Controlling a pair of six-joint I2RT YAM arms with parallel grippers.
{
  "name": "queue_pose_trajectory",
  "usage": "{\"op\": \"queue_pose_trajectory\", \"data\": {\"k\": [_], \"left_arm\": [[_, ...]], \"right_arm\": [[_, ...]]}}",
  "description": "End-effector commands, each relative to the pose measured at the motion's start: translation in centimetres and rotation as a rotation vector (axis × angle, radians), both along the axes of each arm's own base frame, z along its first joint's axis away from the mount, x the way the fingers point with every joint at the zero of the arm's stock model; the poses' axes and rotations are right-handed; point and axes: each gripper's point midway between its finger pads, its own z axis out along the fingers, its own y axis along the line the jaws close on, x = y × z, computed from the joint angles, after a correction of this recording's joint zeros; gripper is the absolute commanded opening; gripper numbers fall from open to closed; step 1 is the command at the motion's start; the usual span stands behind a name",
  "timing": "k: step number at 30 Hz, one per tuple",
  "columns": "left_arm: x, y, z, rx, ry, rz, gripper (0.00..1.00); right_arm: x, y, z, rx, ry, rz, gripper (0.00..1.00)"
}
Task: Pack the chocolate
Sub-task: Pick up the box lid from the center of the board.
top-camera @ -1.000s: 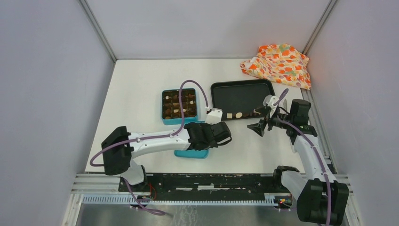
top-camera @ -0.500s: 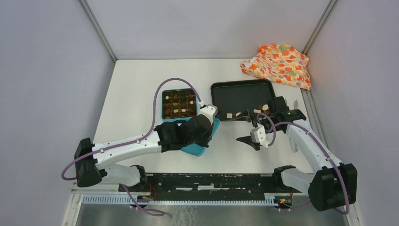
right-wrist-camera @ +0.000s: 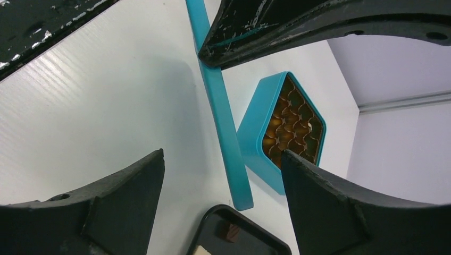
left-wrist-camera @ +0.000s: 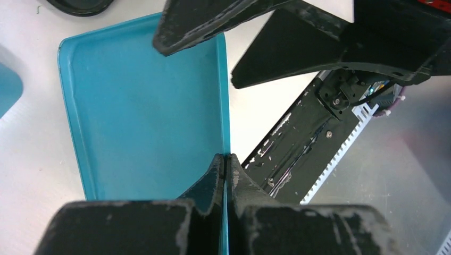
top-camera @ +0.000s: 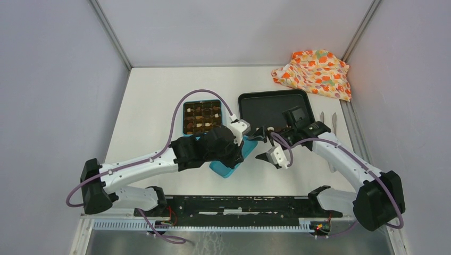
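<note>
My left gripper (left-wrist-camera: 226, 159) is shut on the rim of the teal lid (left-wrist-camera: 143, 106), holding it tilted above the table (top-camera: 232, 158). My right gripper (top-camera: 262, 143) stands open at the lid's far edge. From the right wrist the lid (right-wrist-camera: 220, 111) shows edge-on between the spread fingers (right-wrist-camera: 122, 186), not pinched. Left of the lid sits the open teal box (top-camera: 186, 130) with chocolate (top-camera: 202, 118) in its cells (right-wrist-camera: 290, 125). A few loose chocolate pieces (top-camera: 271, 128) lie at the near edge of the black tray (top-camera: 274, 103); one brown piece (right-wrist-camera: 219, 231) shows from the right wrist.
An orange flowery cloth (top-camera: 315, 71) lies bunched in the back right corner. Metal tongs (top-camera: 328, 119) lie right of the black tray. Grey walls close in the table on three sides, and a black rail (top-camera: 239, 204) runs along the near edge.
The left arm has carried the lid up, tilting it. The right arm has swung left from the tray's right side, bringing its open jaws to the lid's edge.
</note>
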Motion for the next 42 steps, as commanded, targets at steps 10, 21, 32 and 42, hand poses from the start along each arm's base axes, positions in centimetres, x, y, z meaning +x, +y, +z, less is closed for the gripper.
{"op": "queue_pose_trajectory", "data": {"k": [10, 21, 32, 42], "left_arm": [[-1.0, -2.6, 2.1, -0.047, -0.051, -0.238, 0.02], [0.1, -1.9, 2.8, -0.045, -0.081, -0.209, 0.02], [2.1, 0.9, 8.5, -0.215, -0.274, -0.039, 0.79], [8.7, 10.5, 11.9, -0.214, -0.516, 0.522, 1.00]], "right_arm": [[0.6, 0.9, -1.5, -0.063, 0.014, -0.042, 0.50], [-1.4, 0.0, -1.9, -0.063, 0.024, -0.031, 0.09], [-2.0, -1.6, -0.5, 0.031, 0.202, -0.195, 0.00], [-0.3, -3.1, 3.0, 0.148, 0.494, -0.358, 0.00]]}}
